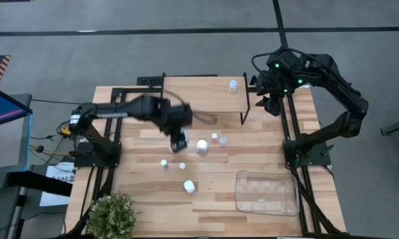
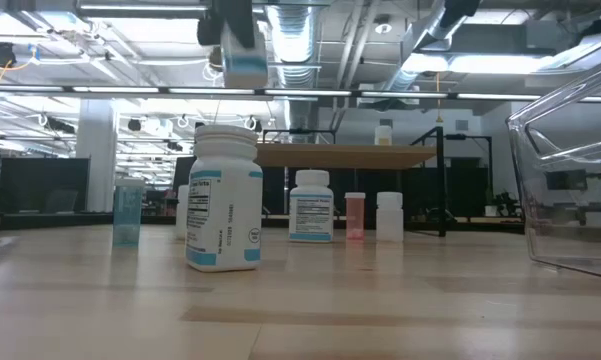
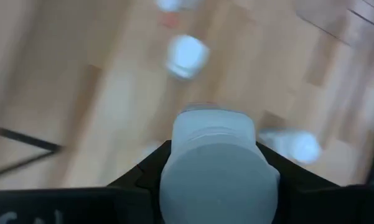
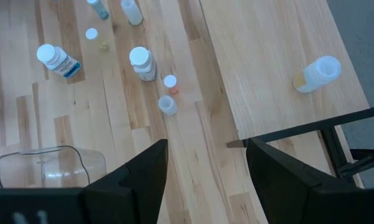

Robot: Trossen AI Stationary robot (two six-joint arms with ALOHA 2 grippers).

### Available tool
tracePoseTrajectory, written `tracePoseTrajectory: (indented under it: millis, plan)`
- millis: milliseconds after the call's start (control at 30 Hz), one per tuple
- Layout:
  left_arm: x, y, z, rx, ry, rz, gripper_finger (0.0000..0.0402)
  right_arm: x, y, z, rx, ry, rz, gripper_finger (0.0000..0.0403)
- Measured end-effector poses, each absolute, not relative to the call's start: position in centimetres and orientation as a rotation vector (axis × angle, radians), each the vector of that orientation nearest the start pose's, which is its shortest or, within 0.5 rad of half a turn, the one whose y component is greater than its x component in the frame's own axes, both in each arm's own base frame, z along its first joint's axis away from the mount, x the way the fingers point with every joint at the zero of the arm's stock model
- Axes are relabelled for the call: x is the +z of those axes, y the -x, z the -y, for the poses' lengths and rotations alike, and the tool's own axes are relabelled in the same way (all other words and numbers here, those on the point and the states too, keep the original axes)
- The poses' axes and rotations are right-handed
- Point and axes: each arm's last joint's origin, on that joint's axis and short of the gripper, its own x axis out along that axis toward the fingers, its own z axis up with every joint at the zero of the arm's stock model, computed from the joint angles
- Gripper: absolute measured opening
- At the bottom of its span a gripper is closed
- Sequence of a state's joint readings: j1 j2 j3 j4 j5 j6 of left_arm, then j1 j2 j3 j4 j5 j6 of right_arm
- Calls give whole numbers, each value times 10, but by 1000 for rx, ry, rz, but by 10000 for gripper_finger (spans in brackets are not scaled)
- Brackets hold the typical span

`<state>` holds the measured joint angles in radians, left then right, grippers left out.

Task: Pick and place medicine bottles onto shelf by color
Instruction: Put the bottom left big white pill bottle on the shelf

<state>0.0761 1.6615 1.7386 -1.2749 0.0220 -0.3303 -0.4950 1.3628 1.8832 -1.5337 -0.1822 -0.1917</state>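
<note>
a light wooden worktop (image 1: 212, 199) under a high-ceilinged workshop. the left tool (image 1: 178, 142) hangs above it, clamped on a pale bluish medicine bottle (image 3: 215, 168). the hold looks shallow, so a quick swing toward the shelf (image 1: 199, 93) could drop it among the standing white bottles (image 1: 202, 146). the right tool (image 4: 205, 168), fingers apart, waits beside the shelf.

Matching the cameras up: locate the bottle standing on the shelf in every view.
High view: bottle at the right end of the shelf.
Low view: bottle on the shelf board, right of centre.
Left wrist view: not in it.
Right wrist view: bottle alone on the board.
Shared landmark: the shelf.
</note>
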Motion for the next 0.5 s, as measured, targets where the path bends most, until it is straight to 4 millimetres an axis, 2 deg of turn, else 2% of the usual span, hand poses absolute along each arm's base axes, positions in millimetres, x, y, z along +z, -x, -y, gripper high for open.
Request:
tracePoseTrajectory:
  millis: [233, 500]
  plan:
    - [356, -303, -103, 383, 418, -1141, 156, 454, -178, 90, -191, -162, -978, 238]
    - [343, -283, -172, 459, 388, -1175, 138, 454, -178, 90, -191, -162, -977, 238]
